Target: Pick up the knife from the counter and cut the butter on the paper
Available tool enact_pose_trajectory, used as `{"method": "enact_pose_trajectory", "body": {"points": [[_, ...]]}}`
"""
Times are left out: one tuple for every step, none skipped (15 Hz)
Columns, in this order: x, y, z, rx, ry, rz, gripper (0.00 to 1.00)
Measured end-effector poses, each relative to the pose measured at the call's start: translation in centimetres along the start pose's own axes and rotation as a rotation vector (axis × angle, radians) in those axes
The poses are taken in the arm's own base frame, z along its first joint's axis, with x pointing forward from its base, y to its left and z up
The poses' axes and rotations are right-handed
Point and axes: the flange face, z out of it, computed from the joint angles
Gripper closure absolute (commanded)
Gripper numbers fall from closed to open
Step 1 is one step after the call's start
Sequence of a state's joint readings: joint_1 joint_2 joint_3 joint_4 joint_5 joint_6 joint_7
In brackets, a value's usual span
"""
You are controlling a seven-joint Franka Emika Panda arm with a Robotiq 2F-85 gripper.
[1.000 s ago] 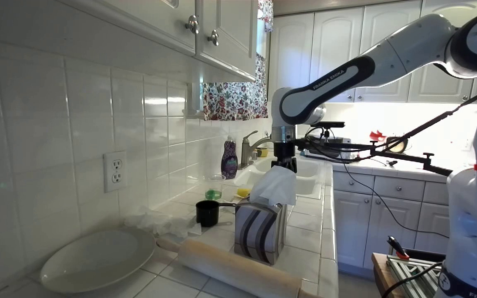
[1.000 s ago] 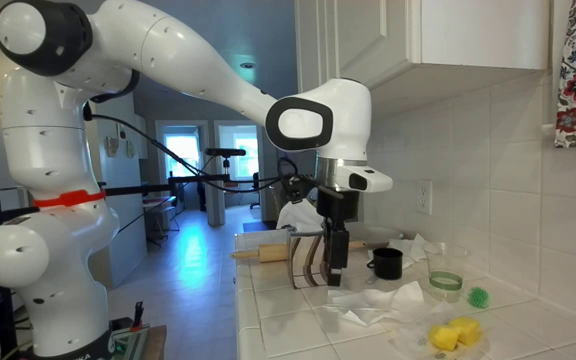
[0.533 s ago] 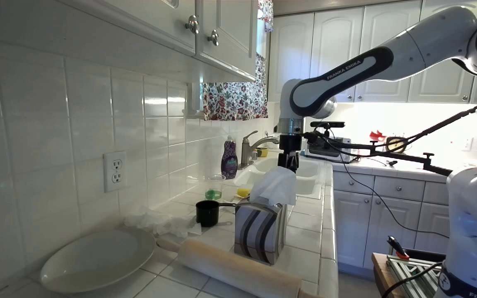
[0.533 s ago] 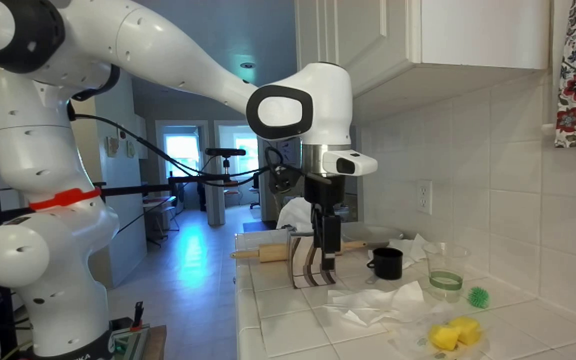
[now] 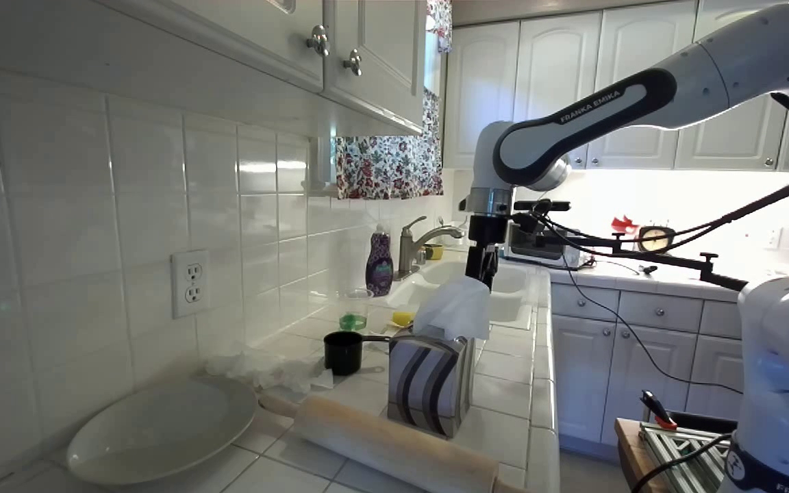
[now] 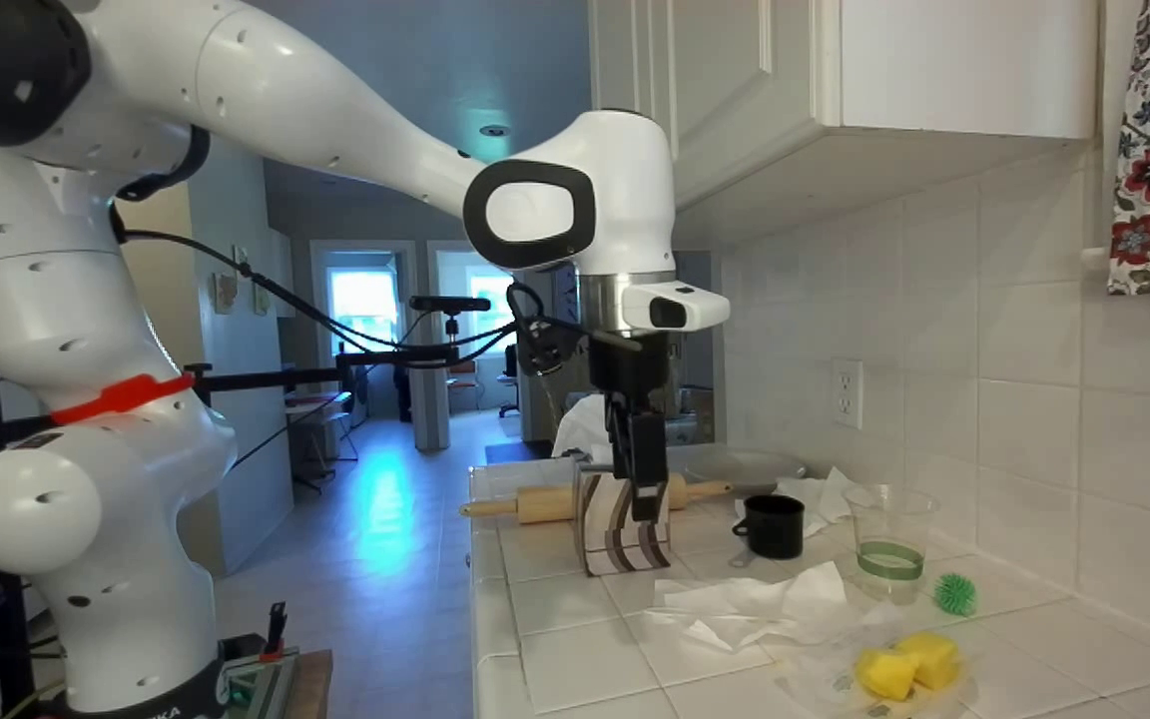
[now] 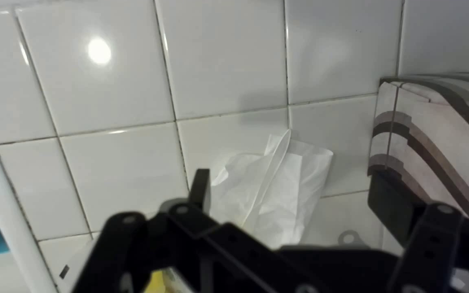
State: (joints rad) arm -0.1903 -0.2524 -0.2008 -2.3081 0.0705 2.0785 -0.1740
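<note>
The robot's arm (image 6: 305, 95) is glossy white and rounded, dotted with small dark dimples (image 6: 80, 601), with thick black rings (image 6: 56, 70). A black band (image 5: 661, 87) bears pale letters (image 5: 590, 107) reading FRANKA EMIKA. A bright red strap (image 6: 121, 397) circles the arm lower down. A silver collar (image 6: 603, 305) meets the matte black hand (image 7: 297, 199), which shows round screws (image 7: 445, 208). Black cables (image 6: 242, 270) hang alongside.

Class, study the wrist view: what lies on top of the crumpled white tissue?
A pale, translucent knife lies across the tissue. The open jaws hide the knife's lower end; whatever lies beneath the tissue is covered.
</note>
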Motion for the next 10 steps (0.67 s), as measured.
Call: {"method": "enact_pose_trajectory", "body": {"points": [[-0.13,-0.12,-0.07,0.0,0.005,-0.004,0.0],[-0.3,-0.22,-0.09,0.001,0.008,-0.009,0.0],[-0.43,-0.29,-0.14,0.002,0.01,-0.012,0.0],[-0.5,-0.31,-0.21,0.002,0.014,-0.014,0.0],[-0.55,-0.28,-0.27,0.002,0.018,-0.014,0.0],[-0.55,-0.27,-0.28,0.002,0.019,-0.014,0.0],[-0.55,-0.27,-0.27,0.002,0.018,-0.014,0.0],[-0.55,-0.28,-0.27,0.002,0.018,-0.014,0.0],[-0.55,-0.28,-0.27,0.002,0.018,-0.014,0.0],[-0.55,-0.28,-0.27,0.002,0.018,-0.014,0.0]]}}
